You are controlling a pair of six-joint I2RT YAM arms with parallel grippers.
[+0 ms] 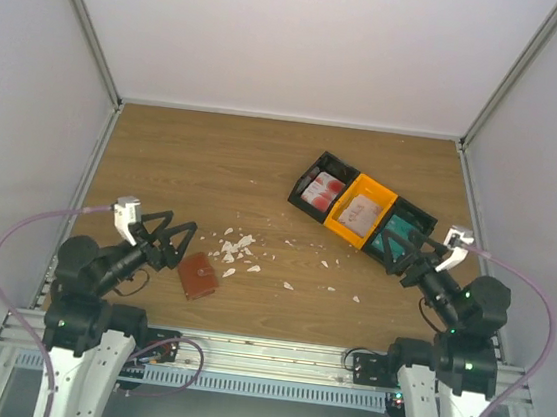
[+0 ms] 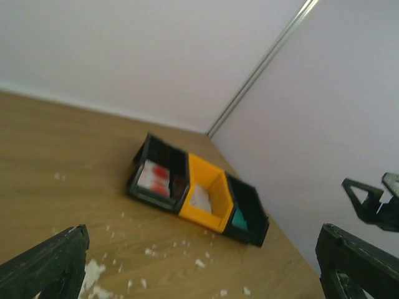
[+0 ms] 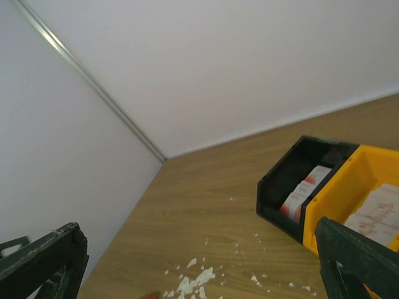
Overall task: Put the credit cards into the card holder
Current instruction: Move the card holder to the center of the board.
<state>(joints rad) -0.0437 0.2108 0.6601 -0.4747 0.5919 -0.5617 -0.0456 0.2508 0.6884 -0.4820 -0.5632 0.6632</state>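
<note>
Here, card holder (image 1: 197, 275) long axis seemingly near-to-far, left gripper (image 1: 181, 247) and right gripper (image 1: 395, 257) spread wide, empty

Top external: fixed, high above and behind the arm bases, looking steeply down. The whole wooden desk (image 1: 213, 161) is in frame; the row of three plastic bins (image 1: 361, 213), black-orange-black, is small and right of centre.

Left wrist: high over the desk, facing the bin row, which sits mid-frame at middle distance. The left arm's black fingers (image 2: 47, 265) fill the bottom corners.

Right wrist: high, closer to the bin row, which is cut off by the right edge. The right arm's black fingers (image 3: 43, 258) fill the bottom corners.

Shared: all three views show the bin row and the scattered white scraps (image 1: 237, 249) beside it.
</note>
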